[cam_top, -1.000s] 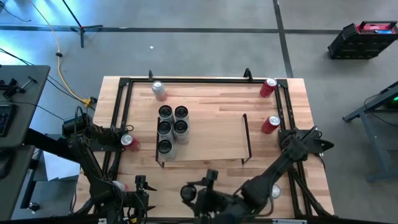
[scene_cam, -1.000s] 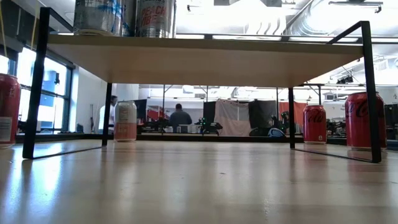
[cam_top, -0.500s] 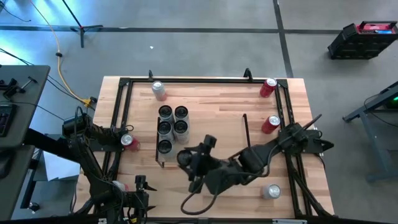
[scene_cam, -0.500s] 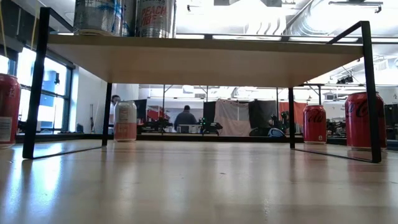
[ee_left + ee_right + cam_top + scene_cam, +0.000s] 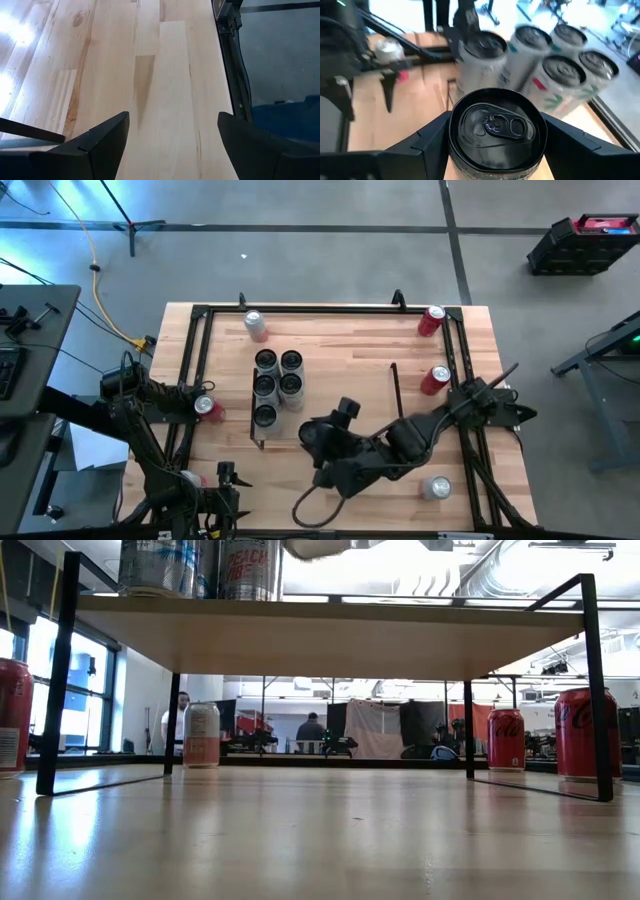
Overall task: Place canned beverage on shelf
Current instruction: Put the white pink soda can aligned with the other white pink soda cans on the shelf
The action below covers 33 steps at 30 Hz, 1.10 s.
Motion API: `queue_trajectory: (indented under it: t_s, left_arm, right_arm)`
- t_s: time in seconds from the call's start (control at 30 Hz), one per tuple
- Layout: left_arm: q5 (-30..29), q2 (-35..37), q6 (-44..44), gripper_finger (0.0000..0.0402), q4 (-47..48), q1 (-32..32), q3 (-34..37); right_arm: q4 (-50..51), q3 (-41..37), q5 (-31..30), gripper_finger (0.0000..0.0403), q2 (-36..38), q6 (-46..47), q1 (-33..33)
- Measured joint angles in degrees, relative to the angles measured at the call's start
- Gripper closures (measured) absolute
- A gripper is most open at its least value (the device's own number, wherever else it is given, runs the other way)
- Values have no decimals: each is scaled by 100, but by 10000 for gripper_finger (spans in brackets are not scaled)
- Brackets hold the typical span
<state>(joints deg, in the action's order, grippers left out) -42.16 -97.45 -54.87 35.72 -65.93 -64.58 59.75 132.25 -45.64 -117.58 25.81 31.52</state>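
My right gripper point(image 5: 495, 150) is shut on a beverage can with a black top point(image 5: 495, 125). It hovers over the near left part of the shelf point(image 5: 345, 375), a light-wood board on black wire end frames. Several cans point(image 5: 278, 375) stand upright on the shelf's left end, just beyond the held can point(image 5: 312, 438). In the low view the held can's underside point(image 5: 320, 548) shows above the board point(image 5: 330, 635). My left gripper point(image 5: 172, 120) waits open at the table's near left point(image 5: 225, 475), with only bare wood between its fingers. My right gripper pinches the can's side wall just under its top rim point(image 5: 454, 142) between its two fingers point(image 5: 570, 145), one on each opposite side. The fingers slant downward, coming from the table's near right. The can stands upright, lifted clear above the shelf board.
Loose cans stand on the table: red ones at the far right point(image 5: 432, 320), right point(image 5: 435, 380) and left point(image 5: 205, 408), a silver one at the far left point(image 5: 255, 323) and one near right point(image 5: 435, 488). The shelf's right half is bare wood.
My right gripper has carried the can from the table's near edge toward the far edge and upward, over the shelf's near left part. It has then drifted slightly right. The can has stayed upright in the hold.
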Motion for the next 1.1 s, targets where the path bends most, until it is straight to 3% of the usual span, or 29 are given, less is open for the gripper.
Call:
queue_trajectory:
  t_s: [0.37,0.53,1.1]
  left_arm:
    - [1,0,0,108,-2,0,0]
    - [1,0,0,108,-2,0,0]
    - [0,0,0,108,-2,0,0]
  right_arm:
    - [-741,0,-629,153,-115,-14,-92]
    - [-782,0,-296,153,-249,318,-232]
    - [-959,0,-181,153,-522,698,-571]
